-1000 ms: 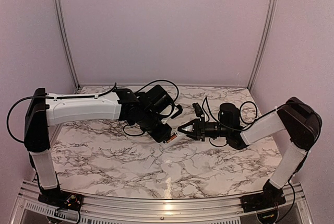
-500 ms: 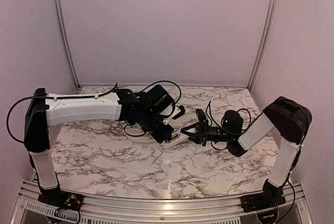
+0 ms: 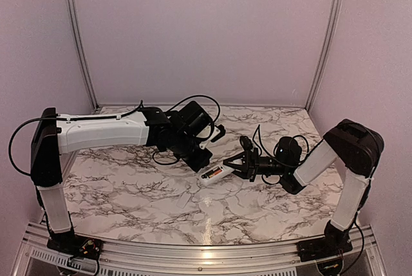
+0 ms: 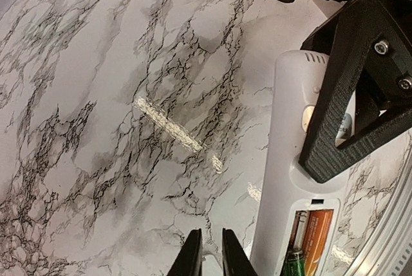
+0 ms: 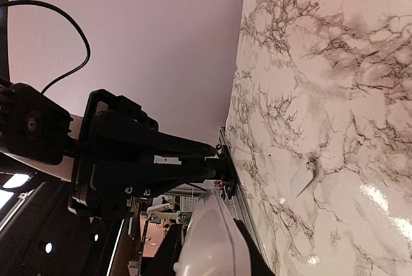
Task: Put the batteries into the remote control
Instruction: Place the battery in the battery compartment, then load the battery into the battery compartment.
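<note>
My right tool (image 3: 235, 164): clamped on the remote control (image 4: 283, 160), which may slip.
My left tool (image 4: 211, 255): together, empty, may bump the batteries (image 4: 317, 240).

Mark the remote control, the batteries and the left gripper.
remote control (image 4: 286, 134), left wrist view, white back of its body.
batteries (image 4: 317, 240), left wrist view, orange one in the open compartment.
left gripper (image 4: 211, 257), left wrist view, midway between its fingertips.

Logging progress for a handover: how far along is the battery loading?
Done: two batteries sit in the open back of the remote. In hand: the right gripper holds the remote; the left gripper is shut and empty. Left: I can't tell whether they're fully seated, and the back is uncovered.
</note>
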{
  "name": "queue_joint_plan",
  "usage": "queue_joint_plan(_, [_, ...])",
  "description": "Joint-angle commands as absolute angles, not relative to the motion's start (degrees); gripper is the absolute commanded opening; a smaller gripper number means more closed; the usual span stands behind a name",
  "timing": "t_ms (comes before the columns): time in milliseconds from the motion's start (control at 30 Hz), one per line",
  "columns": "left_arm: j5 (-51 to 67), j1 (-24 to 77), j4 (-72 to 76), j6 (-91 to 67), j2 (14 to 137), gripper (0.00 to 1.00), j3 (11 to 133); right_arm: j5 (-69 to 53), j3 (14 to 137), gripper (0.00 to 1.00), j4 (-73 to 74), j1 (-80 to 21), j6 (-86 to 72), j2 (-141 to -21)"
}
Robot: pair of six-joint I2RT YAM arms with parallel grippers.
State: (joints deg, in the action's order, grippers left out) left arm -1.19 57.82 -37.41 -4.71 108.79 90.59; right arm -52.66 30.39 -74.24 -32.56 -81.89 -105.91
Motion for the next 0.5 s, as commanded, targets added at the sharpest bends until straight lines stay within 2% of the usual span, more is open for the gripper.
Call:
queue_joint_plan(0, [-3.5,57.5,-34.2,-4.7,108.4,0.18,92.4,-53.5,30.4,0.0,-85.9,-32.7,-82.9,-106.9])
queue_joint_plan(67, [-4.7,57.0,-33.2,-4.9,106.5,0.3,91.9,-53.7,30.3,0.0,-85.3,-32.7,-82.6,-106.5])
queue_joint_plan(167, [-4.7,55.3,-27.8,-4.9,100.9,0.56,88.3,-54.8,29.9,0.0,-86.2,-32.4,-83.8,-105.8])
queue_joint_plan(200, [-4.6,54.9,-25.3,-4.3,98.3,0.67,86.3,-55.2,29.7,0.0,-86.3,-32.4,-84.1,-105.4])
queue_joint_plan(267, [-3.8,54.4,-20.0,-2.9,92.9,0.97,80.8,-56.1,29.6,0.0,-84.3,-32.5,-83.3,-104.0])
queue_joint_plan(400, [-2.5,54.2,-10.8,-1.7,82.7,0.99,70.8,-57.7,30.3,0.0,-77.6,-32.4,-79.9,-100.1])
queue_joint_plan(467, [4.6,54.1,-10.8,2.7,79.6,0.99,68.0,-58.7,30.8,0.0,-75.2,-32.5,-79.0,-99.1])
